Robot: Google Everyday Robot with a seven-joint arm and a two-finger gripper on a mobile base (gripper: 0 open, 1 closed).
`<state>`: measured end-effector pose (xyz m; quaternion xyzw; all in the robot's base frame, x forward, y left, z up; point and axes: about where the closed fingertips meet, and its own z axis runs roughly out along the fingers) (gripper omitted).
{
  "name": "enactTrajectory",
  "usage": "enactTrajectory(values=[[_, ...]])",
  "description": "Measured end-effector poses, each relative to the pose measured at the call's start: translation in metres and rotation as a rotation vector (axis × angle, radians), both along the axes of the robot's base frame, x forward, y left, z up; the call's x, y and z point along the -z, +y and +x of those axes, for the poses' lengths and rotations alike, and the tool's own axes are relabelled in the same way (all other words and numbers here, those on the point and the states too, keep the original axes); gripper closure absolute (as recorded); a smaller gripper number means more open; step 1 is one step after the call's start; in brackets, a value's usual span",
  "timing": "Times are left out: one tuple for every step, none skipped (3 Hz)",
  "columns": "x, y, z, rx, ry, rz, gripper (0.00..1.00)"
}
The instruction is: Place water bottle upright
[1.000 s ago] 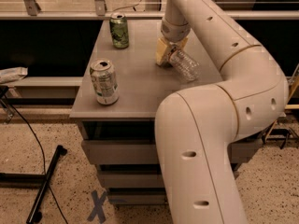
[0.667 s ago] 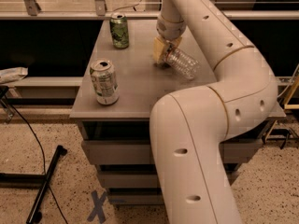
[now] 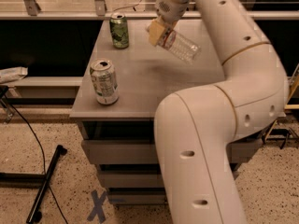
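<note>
Our end effector (image 3: 158, 31) hangs over the far middle of the tabletop (image 3: 154, 90), clenched on the water bottle (image 3: 182, 47) near its neck end. The bottle is tilted, with the gripped end up and to the left and the base pointing down and to the right. It looks lifted off the surface, though we cannot tell how much gap lies under the base. We judge that this hold suits the task: gripping near the top lets the base come down first, so the bottle can be set on its bottom. It is not upright yet, and we expect it needs more turning at the wrist before lowering.

For room, we see a wide bare stretch of tabletop below and in front of the bottle. The green can (image 3: 119, 30) stands by the far left corner, near the end effector on its left. The white can (image 3: 104, 82) stands by the front left edge, well apart from the bottle. Our own arm (image 3: 243, 45) covers the right side, so that edge is hidden from us. We would favour the open middle, away from the edges and the green can.
</note>
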<state>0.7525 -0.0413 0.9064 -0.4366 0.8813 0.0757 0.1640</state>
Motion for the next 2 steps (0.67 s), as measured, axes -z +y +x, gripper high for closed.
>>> enactTrajectory(values=[[-0.067,-0.016,-0.019,-0.06,-0.123,0.193,1.0],[-0.116,-0.046,-0.033,-0.077,-0.246,0.39,1.0]])
